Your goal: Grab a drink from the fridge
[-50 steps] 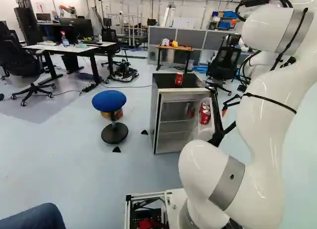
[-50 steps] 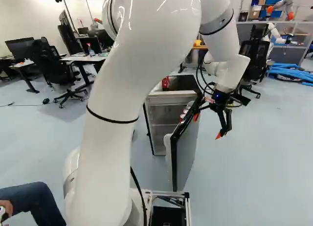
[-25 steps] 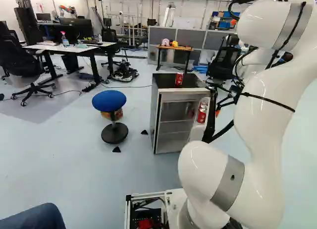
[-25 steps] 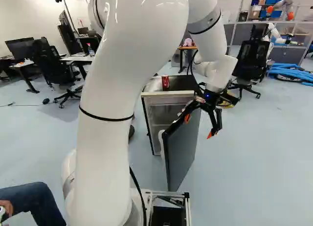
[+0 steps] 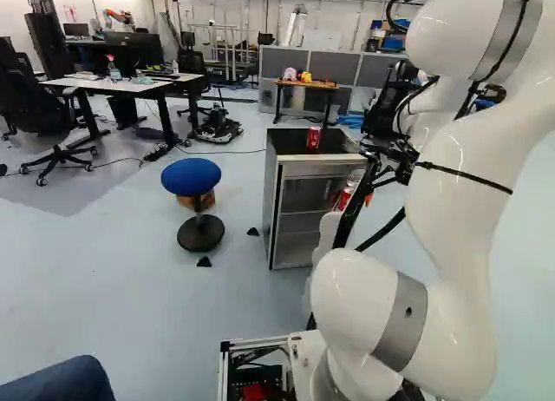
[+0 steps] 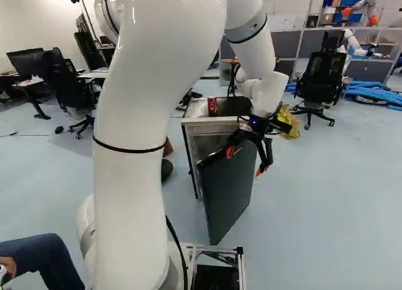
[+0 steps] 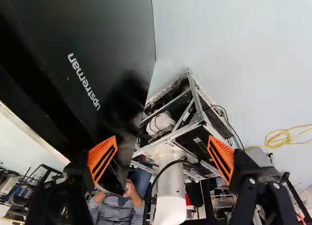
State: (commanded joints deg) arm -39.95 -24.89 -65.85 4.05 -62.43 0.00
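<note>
We see our arm [image 6: 129, 177] as the largest thing, rising from its lowest joint in front of the fridge. It bends over high up, out of the tops of both base views, and its far part comes down to a wrist above the fridge's opened side. From that wrist the fingers slant downward and back toward our base [image 7: 168, 110], whose metal frame lies ahead of them in the wrist view. We have a long white desk [image 5: 130, 87] well beyond the fridge and to its left in the left base view.

The fridge [image 5: 299, 214] itself stands on the floor with its front toward us. Its door [image 6: 229, 196] is swung wide open, on the fridge's right, its dark outer face turned to the right base view. We see a blue round stool [image 5: 191, 175] to the left of the fridge in the left base view.

Our gripper [image 6: 244, 162] is at the top of the fridge's door, its fingers spread wide with nothing pinched; whether either one touches the door, we cannot tell.

We find one red can [image 5: 313, 138] upright on top of the fridge, near its front edge. Another can [image 5: 345, 196], partly hidden, sits in the rack on the inner side of the fridge's door.
</note>
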